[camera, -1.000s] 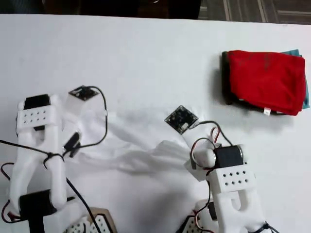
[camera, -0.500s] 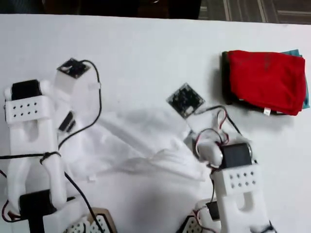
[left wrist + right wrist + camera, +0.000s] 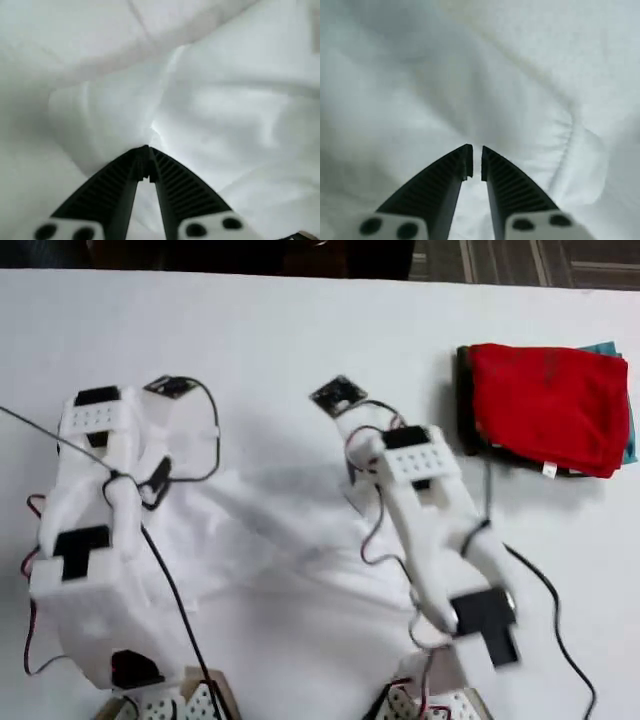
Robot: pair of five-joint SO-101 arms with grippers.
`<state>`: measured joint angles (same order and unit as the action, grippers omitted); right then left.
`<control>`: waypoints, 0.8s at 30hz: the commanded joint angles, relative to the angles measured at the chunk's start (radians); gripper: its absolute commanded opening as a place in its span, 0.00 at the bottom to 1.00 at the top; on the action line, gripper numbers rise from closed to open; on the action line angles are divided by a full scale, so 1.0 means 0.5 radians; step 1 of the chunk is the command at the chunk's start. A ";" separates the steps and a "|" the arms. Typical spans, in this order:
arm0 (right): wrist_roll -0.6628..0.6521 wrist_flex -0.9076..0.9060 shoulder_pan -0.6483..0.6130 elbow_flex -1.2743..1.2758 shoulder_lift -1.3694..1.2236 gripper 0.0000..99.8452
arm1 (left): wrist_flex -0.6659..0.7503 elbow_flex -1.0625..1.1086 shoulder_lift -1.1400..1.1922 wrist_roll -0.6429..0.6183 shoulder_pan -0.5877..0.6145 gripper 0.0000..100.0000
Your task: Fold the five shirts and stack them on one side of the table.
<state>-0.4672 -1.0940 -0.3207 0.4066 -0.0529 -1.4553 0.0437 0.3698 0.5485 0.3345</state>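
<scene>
1. Left pincer (image 3: pixel 146 167): the dark ribbed fingers are pressed together at the tips, with a small peak of the white shirt (image 3: pixel 225 100) nipped right where they meet.
2. Around that grip the cloth lies in soft folds, and one crease runs off slantwise from the tips.
3. Right pincer (image 3: pixel 476 162): its fingers are closed down to a thin slit, and white cloth fills the slit. It is clamped on the white shirt (image 3: pixel 520 75) as well, close to a curved, puckered seam.
4. From the high view, the white shirt (image 3: pixel 260 530) lies rumpled and only partly spread on the tabletop (image 3: pixel 300 330), in the near middle.
5. One arm (image 3: pixel 100 470) leans over one end of the shirt and the other arm (image 3: pixel 430 500) over the opposite end. Their bodies cover the pincers from above.
6. Off at the far side edge sits the stack of folded shirts (image 3: pixel 540 410), well apart from the white one. A red shirt (image 3: pixel 550 400) lies on top, a teal edge (image 3: pixel 610 348) peeks out behind it, and a dark layer (image 3: pixel 465 400) sits underneath.
</scene>
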 commanded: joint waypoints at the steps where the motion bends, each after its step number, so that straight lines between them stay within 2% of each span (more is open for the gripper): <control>1: 0.018 0.057 -0.014 -0.258 -0.287 0.04 | -0.046 -0.348 0.230 -0.018 0.037 0.03; 5: 0.018 0.041 0.075 -0.580 -0.624 0.03 | -0.169 -0.864 0.589 -0.049 0.025 0.03; 11: 0.018 -0.063 0.244 -1.080 -1.045 0.03 | -0.476 -1.916 1.126 -0.163 0.012 0.03; 16: 0.018 -0.222 0.256 -1.445 -1.244 0.02 | -0.657 -2.671 1.485 -0.227 -0.021 0.03; 20: 0.018 -0.379 0.238 -1.629 -1.254 0.02 | -0.666 -2.822 1.559 -0.384 -0.021 0.03; 24: 0.018 -0.551 0.222 -1.731 -1.174 0.02 | -0.672 -2.822 1.556 -0.393 -0.009 0.03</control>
<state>-0.4672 -1.3211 -0.2240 -0.3989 -0.6805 -1.7699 -1.3218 1.1646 0.3629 0.3314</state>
